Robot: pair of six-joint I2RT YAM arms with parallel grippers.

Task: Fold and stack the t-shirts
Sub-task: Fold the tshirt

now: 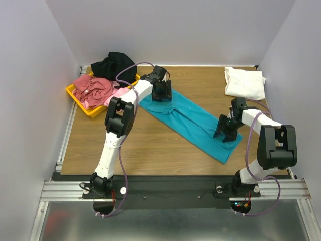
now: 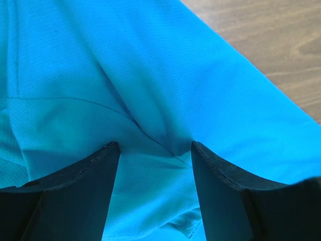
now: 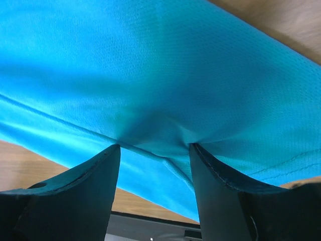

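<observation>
We see a left arm (image 1: 111, 150) and a right arm (image 1: 255, 119) built of white tubes and bulky black joint housings. A thin purplish cable (image 1: 123, 173) loops along each. The left claw (image 2: 155, 150) and the right claw (image 3: 154, 150) have matte black, wedge-shaped fingers (image 2: 75, 196). Small red lights (image 1: 244, 204) glow at the right base.

The top camera sits high behind me, looking down and forward over the whole worktop (image 1: 150, 150) to its far edge. My wrist cameras look along the left gripper (image 2: 154, 145) and the right gripper (image 3: 154, 146), each very close to the teal shirt (image 1: 190, 120) mid-worktop. All three views share that shirt.
</observation>
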